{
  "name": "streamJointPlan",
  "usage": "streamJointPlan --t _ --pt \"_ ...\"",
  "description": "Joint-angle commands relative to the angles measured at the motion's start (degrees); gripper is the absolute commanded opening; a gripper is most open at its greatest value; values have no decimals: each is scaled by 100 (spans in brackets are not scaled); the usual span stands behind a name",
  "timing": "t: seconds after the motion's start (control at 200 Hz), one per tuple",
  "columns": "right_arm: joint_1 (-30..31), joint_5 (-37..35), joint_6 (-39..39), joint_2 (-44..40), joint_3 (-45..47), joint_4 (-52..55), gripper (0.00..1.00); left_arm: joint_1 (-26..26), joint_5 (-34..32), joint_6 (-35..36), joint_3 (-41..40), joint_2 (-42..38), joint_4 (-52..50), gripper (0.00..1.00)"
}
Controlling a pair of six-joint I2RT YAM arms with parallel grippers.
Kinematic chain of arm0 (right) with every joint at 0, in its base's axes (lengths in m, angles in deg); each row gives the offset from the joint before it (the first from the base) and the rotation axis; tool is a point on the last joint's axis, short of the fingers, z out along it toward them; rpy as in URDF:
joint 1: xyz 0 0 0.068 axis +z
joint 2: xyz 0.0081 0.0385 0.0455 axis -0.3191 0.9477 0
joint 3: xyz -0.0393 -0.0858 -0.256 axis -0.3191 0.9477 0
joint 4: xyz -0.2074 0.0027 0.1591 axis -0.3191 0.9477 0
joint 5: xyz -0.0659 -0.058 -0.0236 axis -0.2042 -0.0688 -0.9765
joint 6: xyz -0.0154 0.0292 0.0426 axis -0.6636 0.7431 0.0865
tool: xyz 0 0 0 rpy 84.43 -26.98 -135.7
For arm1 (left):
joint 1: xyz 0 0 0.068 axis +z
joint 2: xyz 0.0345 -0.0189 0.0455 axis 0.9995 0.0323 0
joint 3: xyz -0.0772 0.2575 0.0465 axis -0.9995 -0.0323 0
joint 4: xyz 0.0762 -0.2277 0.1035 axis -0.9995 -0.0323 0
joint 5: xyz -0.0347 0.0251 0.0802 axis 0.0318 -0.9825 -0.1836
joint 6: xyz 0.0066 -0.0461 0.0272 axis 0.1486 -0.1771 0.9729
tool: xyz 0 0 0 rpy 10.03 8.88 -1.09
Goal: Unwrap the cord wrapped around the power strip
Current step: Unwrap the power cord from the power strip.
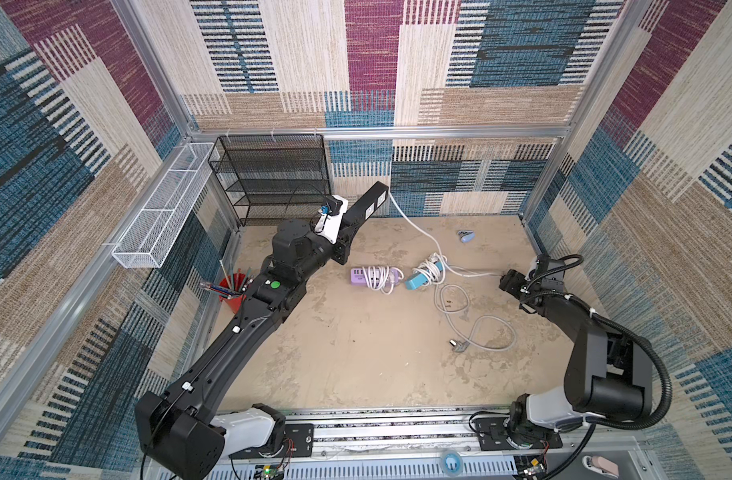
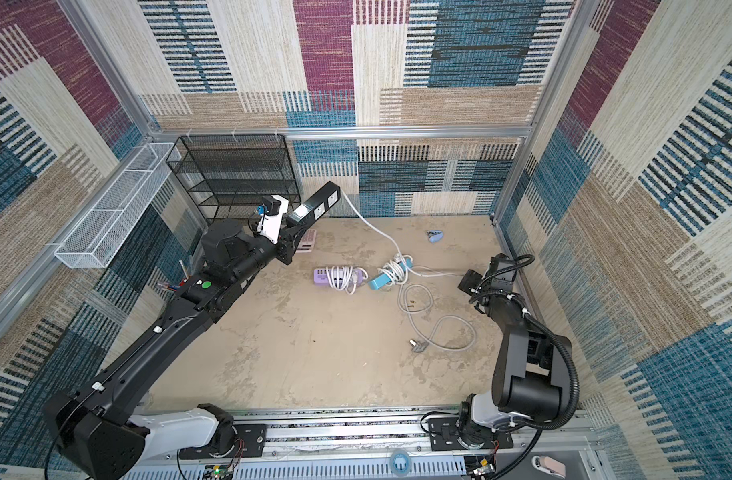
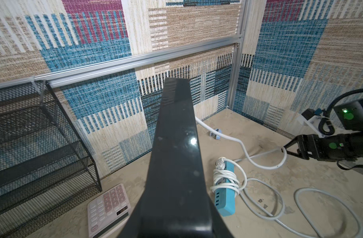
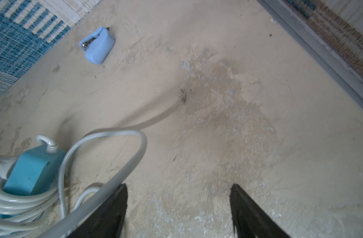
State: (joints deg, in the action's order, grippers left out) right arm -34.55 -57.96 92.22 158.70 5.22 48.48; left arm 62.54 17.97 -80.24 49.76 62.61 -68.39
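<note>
Your left gripper (image 1: pixel 346 232) is clamped on the black power strip (image 1: pixel 370 203), holding it off the desk (image 1: pixel 356 353), slanting up toward 12 o'clock. Its white cord (image 1: pixel 414 226) drops from the raised end and trails toward 3 o'clock. There your right gripper (image 4: pixel 179 184) stands spread, with the cord beside one fingertip. A teal power strip (image 1: pixel 424 276) and a purple power strip (image 1: pixel 374 276) lie wrapped mid-desk.

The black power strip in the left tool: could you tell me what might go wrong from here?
The white cord from the black power strip runs close by the coiled blue power strip; pulling may snag and drag it.
The open right tool has the cord beside one finger, so closing may miss.
</note>
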Motion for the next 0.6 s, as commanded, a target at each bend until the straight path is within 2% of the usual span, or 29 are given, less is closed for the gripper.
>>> streamJointPlan --t 0.0,0.045,0.265,0.591 --pt "86 71 -87 -363 -58 -93 91 -15 327 -160 141 79 223 0" --pt "217 49 -180 -611 -58 -146 100 -15 371 -159 166 111 191 0" --pt "1517 109 -1152 -1568 -432 -611 98 -55 848 -142 400 343 -64 0" --pt "3343 387 -3333 -1848 -817 -1694 98 -59 1798 -66 952 751 -741 0"
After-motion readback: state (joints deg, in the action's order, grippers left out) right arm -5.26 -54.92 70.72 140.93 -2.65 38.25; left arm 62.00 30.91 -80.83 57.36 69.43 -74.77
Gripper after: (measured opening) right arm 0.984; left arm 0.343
